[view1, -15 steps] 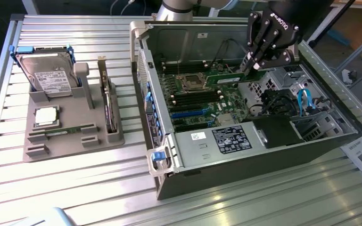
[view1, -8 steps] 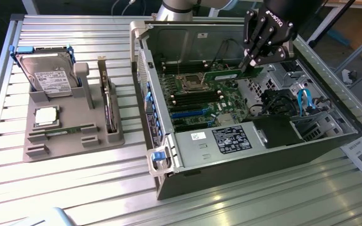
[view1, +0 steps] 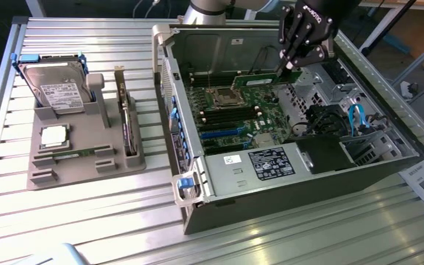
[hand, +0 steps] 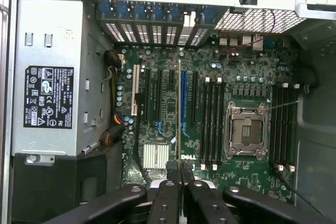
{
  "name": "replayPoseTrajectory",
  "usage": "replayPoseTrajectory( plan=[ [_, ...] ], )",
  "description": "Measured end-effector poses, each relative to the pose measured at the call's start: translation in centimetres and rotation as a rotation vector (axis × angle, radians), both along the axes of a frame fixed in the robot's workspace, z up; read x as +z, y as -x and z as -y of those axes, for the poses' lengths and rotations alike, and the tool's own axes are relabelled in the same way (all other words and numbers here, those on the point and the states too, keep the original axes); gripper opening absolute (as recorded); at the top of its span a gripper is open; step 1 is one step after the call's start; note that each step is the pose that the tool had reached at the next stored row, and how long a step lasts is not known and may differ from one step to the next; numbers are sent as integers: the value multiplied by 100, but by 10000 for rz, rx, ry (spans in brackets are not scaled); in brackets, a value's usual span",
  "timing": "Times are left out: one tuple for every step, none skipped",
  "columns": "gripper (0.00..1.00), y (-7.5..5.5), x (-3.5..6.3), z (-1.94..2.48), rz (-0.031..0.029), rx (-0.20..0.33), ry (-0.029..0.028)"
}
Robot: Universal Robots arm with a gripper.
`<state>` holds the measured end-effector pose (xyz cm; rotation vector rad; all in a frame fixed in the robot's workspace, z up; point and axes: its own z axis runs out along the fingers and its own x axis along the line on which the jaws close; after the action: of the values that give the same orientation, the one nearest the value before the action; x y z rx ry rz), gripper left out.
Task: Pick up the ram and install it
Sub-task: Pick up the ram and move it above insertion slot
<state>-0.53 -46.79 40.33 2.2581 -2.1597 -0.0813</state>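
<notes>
Slatted metal surface [view1: 271, 243] carries an open computer case [view1: 308, 193] and, toward the exterior view's left, a grey parts holder [view1: 86, 165] with a hard drive [view1: 57, 91] and a square silver chip [view1: 53, 137]. Pick-up judged done: the hand [view1: 289, 69] is clamped on the ram [view1: 264, 81], gripping the green stick at one end. The ram hangs inside the case over the motherboard [view1: 234, 118], near the processor socket [view1: 227, 99], and appears clear of the board; the wrist view shows it edge-on as a thin line. Install not yet done: the black memory slots [hand: 212, 124] beside the socket look empty, and the stick is seated in none of them. Readable writing: "DELL" in white on the motherboard; "ROBOTIQ" on the hand's body, partly legible. The power supply label [hand: 48, 97] bears certification marks, its text too fine to read; the hard drive's label likewise.
</notes>
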Motion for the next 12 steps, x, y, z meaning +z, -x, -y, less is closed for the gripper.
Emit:
replayPoseTrajectory(
  plan=[
    [12,0,-3,-32,-1,0,1],
    [12,0,-5,-55,-1,0,2],
    [12,0,-10,-104,0,0,0],
    [12,0,-14,-142,0,0,1],
    [12,0,-17,-179,-1,0,2],
    [12,0,-19,-200,0,0,2],
    [12,0,-22,-225,0,0,0],
    [12,0,-26,-263,0,0,1],
    [12,0,-28,-292,0,0,2],
    [12,0,-31,-318,0,1,1],
    [12,0,-34,-345,0,0,1],
    [12,0,-37,-370,1,0,0]
  ],
)
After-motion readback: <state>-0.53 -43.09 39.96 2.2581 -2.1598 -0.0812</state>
